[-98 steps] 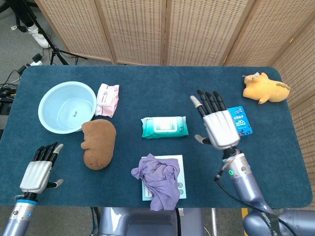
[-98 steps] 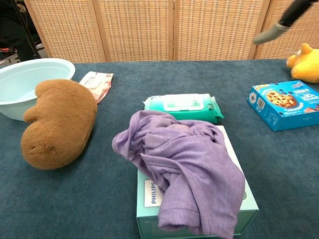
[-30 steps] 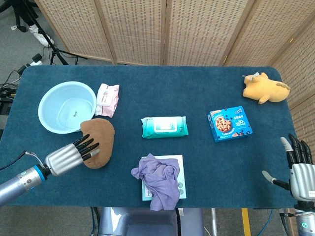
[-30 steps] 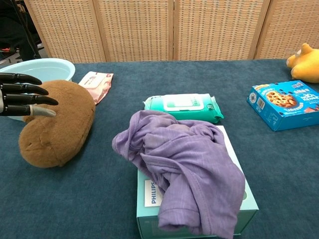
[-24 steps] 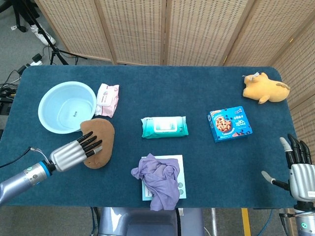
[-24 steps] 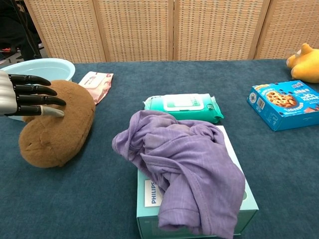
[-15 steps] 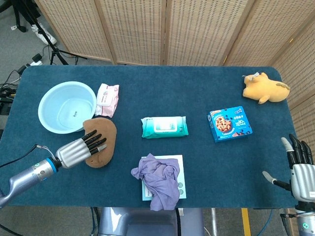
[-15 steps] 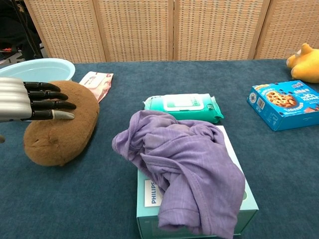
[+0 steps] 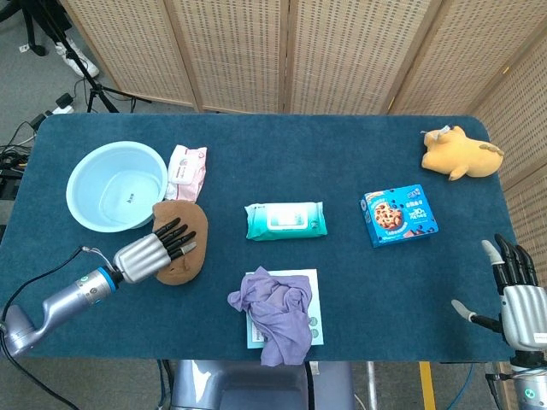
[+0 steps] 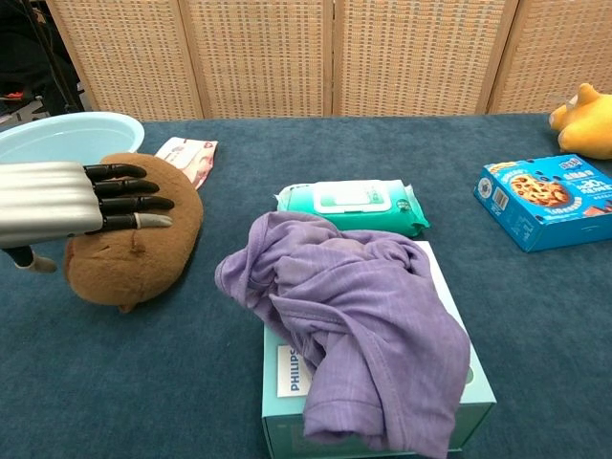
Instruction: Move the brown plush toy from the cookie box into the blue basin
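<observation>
My left hand [image 9: 147,254] lies flat, fingers straight, on the brown plush toy [image 9: 183,245] beside the blue basin [image 9: 116,185], gripping nothing; right hand [image 9: 521,301] open, lower right.

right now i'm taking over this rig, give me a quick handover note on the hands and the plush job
Left robot hand: fingers straight, laid over the brown plush toy, no closed grip visible.
Right robot hand: open, holding nothing, at the table's near right edge.
Toy lies on the table beside the blue basin, not in it; cookie box sits bare, far to the right.
Done: toy is off the box.
Left: grip the toy, lift it, drop it in the basin.
</observation>
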{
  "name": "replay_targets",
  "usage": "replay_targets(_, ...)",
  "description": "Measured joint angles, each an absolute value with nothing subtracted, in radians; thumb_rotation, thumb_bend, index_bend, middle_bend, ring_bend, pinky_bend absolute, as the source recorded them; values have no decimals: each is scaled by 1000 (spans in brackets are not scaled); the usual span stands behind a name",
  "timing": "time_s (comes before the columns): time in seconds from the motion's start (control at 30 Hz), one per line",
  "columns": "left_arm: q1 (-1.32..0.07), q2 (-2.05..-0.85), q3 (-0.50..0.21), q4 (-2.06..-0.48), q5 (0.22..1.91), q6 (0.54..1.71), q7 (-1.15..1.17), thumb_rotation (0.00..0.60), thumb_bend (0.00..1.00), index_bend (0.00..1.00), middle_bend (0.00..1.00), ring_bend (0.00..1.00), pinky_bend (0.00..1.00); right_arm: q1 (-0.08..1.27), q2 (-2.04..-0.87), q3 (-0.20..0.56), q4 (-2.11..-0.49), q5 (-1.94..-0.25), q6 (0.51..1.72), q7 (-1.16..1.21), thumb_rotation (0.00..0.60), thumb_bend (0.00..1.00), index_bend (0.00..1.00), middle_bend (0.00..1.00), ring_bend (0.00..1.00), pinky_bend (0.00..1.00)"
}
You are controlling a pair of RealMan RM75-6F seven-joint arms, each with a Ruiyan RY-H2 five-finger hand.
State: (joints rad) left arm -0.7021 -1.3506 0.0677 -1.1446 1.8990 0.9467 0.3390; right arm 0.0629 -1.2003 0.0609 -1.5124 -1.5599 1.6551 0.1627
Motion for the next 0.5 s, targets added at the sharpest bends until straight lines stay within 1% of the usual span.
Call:
replay_targets(0.03,-704,-1365,68,-1126,1901,958,335,600,150,17,0,0,0,62,-1199,61,-1513,-1563,1655,165,600,0,0,0,0,0)
replay_targets(0.07,-706,-1376,68,-1111,1904,969,334,600,195,62,0,13,16,62,-1198,61,-1514,-1566,1655,167,600,0,0,0,0,0)
replay_targets(0.1,-707,-1386,69,-1096,1908,983,332,600,243,142,14,49,53,61,-1196,61,-1515,-1569,1656,170,600,0,0,0,0,0)
replay_targets(0.13,-709,-1400,70,-1074,1916,1004,330,600,270,203,30,79,83,60,-1196,61,-1515,-1571,1656,171,600,0,0,0,0,0)
replay_targets(0.2,-710,-1421,73,-1040,1928,1041,326,600,324,355,107,177,173,58,-1195,62,-1515,-1572,1659,176,600,0,0,0,0,0)
replay_targets(0.27,-710,-1448,76,-1001,1939,1085,317,600,354,450,164,234,228,55,-1193,64,-1515,-1574,1662,182,600,0,0,0,0,0)
replay_targets(0.37,-710,-1481,82,-954,1949,1134,303,600,401,575,241,311,285,53,-1191,66,-1517,-1576,1662,184,600,0,0,0,0,0)
replay_targets(0.5,-709,-1510,87,-902,1955,1178,289,600,446,664,311,372,326,51,-1188,67,-1521,-1580,1661,187,600,0,0,0,0,0)
